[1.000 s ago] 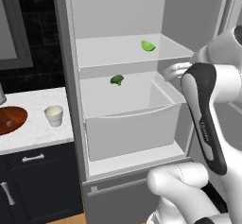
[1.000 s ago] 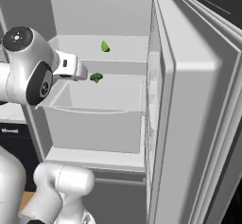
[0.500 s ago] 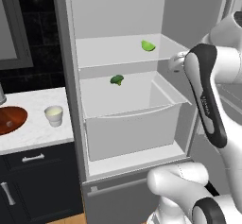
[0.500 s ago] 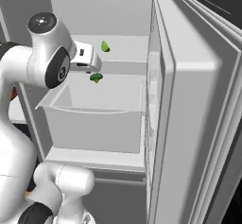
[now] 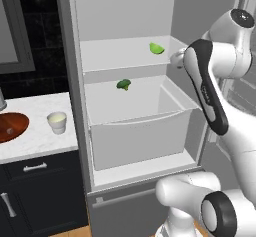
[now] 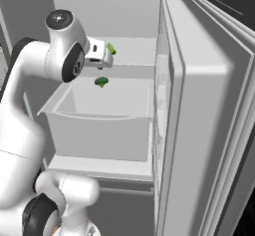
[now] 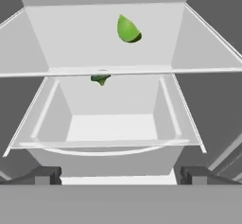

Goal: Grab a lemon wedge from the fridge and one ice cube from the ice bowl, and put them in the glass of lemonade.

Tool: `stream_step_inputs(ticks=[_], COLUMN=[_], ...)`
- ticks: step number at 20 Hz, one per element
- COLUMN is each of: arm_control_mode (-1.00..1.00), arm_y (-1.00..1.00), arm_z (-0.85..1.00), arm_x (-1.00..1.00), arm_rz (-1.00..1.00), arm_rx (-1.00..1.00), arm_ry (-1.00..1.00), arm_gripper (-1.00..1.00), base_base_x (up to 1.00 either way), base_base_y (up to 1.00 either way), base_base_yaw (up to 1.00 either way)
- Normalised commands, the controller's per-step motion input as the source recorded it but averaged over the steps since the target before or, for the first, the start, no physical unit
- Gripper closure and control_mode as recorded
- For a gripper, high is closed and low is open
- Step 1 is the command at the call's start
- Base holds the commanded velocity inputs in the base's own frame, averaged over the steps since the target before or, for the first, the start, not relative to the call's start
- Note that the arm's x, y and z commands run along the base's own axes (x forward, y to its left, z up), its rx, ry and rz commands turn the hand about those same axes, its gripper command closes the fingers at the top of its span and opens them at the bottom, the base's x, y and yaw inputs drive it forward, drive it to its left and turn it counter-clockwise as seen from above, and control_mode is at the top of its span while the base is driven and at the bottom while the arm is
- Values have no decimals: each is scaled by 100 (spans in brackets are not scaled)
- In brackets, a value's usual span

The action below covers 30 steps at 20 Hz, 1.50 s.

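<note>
The fridge (image 5: 75, 106) stood open, its door swung wide to the right. The lemon wedge (image 5: 156, 48) lay on the upper white shelf (image 7: 71, 38) toward the right, with a darker green lumpy piece (image 5: 123, 84) on the level below, above the pulled-out drawer (image 5: 140, 136). The end effector (image 6: 103, 55) hovered at the shelf's front edge, short of the wedge, fingers spread wide and empty. On the counter (image 5: 35, 136) sat the glass of lemonade (image 5: 57, 122) beside the ice bowl (image 5: 10, 127).
</note>
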Motion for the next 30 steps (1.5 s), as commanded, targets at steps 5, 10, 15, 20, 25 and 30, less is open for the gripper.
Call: stream_step_inputs(ticks=[5,10,15,20,25,30], arm_control_mode=[-100,-100,-100,-100,-100,-100], arm_y=[0,-5,0,0,0,0], arm_z=[0,0,-3,-7,-6,-11], arm_x=[60,67,65,63,60,63], arm_rz=[0,1,7,8,7,5], arm_rx=[0,0,0,0,0,0], arm_ry=[0,0,2,2,3,3], arm_gripper=[-100,-100,-100,-100,-100,-100], base_base_x=[0,0,0,0,0,0], base_base_y=[0,0,0,0,0,0], base_base_yaw=[0,0,0,0,0,0])
